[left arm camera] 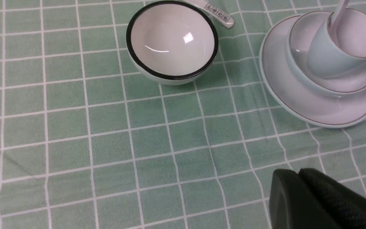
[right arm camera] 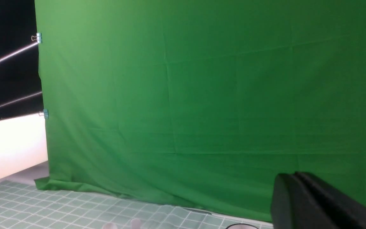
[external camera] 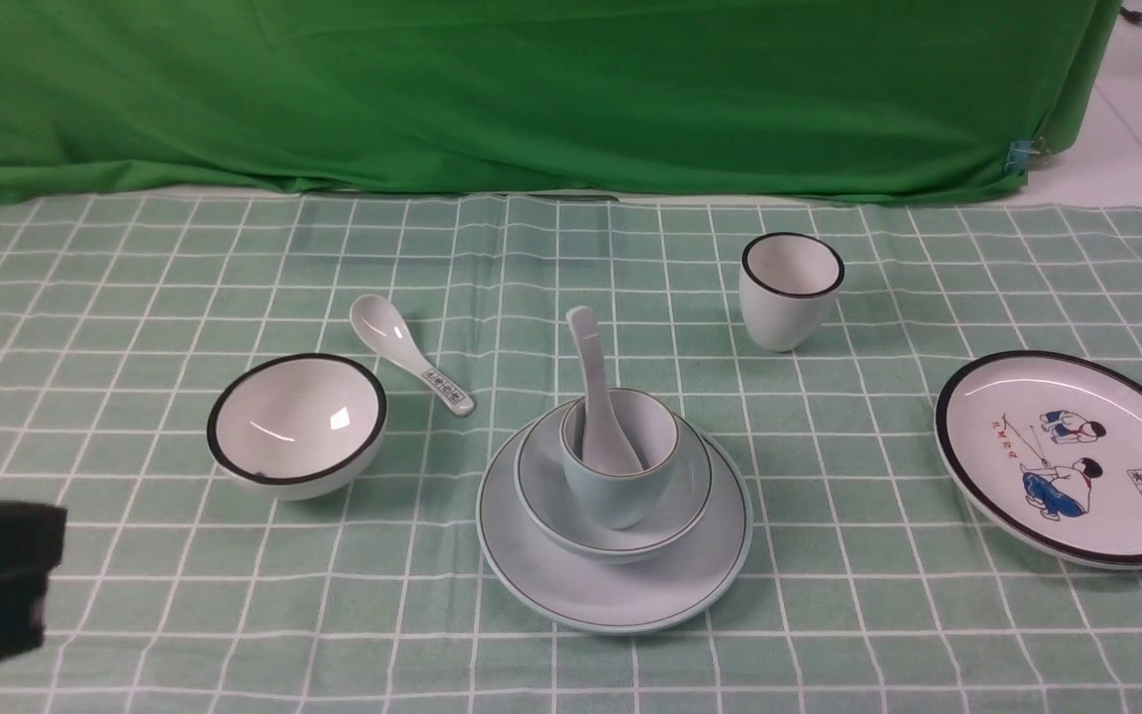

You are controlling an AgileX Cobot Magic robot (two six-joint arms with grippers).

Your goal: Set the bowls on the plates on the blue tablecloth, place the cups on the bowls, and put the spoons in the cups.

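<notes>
On the blue tablecloth (external camera: 85,278) sit two plates (external camera: 1067,456), two bowls (external camera: 295,426), two cups (external camera: 791,290), two spoons (external camera: 410,355), one blue set stacked centre; left gripper (left arm camera: 297,174) and right gripper (right arm camera: 294,175), both cropped, are closed, empty.

Staged studio: clipped green backdrop (external camera: 531,89)

Left gripper (left arm camera: 298,173) tilts downward, right gripper (right arm camera: 294,176) faces forward, both empty with jaws together.
</notes>
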